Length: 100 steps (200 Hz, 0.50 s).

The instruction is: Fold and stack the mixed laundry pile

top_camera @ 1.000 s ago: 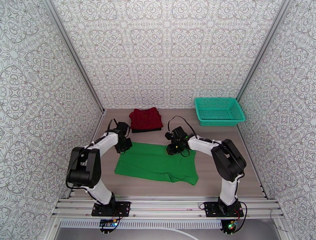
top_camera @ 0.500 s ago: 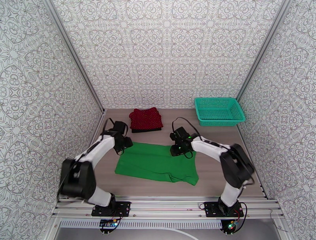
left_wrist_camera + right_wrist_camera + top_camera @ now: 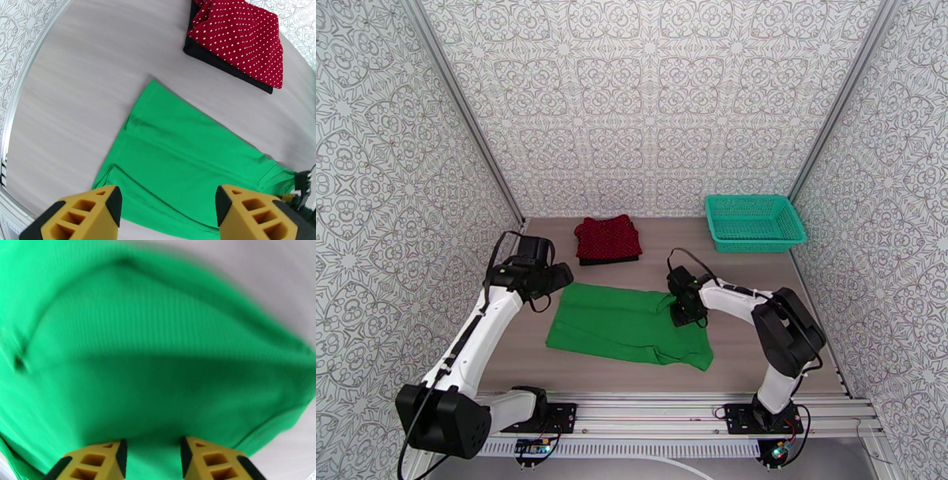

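The green garment lies spread flat in the middle of the desk, between the two arms. The left claw hangs above the garment's far left corner, its fingers wide apart with nothing between them. The right claw sits low over the far right corner, fingers parted a little, with green cloth under the gap. At the back, the red dotted garment lies folded on the black garment, apart from the green one. A teal basket stands in the far right corner.
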Each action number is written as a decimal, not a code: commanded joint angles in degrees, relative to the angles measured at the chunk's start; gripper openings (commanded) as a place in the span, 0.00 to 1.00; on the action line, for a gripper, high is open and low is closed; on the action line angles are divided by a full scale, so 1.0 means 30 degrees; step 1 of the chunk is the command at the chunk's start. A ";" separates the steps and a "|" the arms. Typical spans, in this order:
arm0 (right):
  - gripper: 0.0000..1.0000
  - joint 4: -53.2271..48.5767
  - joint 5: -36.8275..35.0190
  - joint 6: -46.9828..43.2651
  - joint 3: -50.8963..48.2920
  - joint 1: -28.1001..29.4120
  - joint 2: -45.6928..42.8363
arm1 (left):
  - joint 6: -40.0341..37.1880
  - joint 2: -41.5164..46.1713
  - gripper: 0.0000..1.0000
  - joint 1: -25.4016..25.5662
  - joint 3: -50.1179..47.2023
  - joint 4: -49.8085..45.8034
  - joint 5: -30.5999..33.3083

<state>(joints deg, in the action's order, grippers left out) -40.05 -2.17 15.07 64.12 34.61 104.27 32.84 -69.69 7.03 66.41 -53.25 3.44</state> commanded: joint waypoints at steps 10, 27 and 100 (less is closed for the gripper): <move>0.45 -0.2170 -0.2014 -0.0473 0.0961 -0.0212 0.1744 | 0.0085 0.1374 0.69 -0.0028 -0.0139 -0.1391 -0.0250; 0.47 -0.2944 -0.3130 -0.1196 0.1437 -0.0466 0.2261 | 0.0258 0.2178 0.71 0.0044 -0.0718 -0.1493 -0.0547; 0.48 -0.3905 -0.4808 -0.4509 0.2022 -0.3369 0.2608 | 0.0610 0.3418 0.71 0.0060 -0.3116 -0.1603 -0.1772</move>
<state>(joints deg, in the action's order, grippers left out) -49.19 -9.67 6.44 71.53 28.45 109.14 33.45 -60.05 7.03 59.13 -56.93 0.51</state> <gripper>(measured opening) 0.477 0.715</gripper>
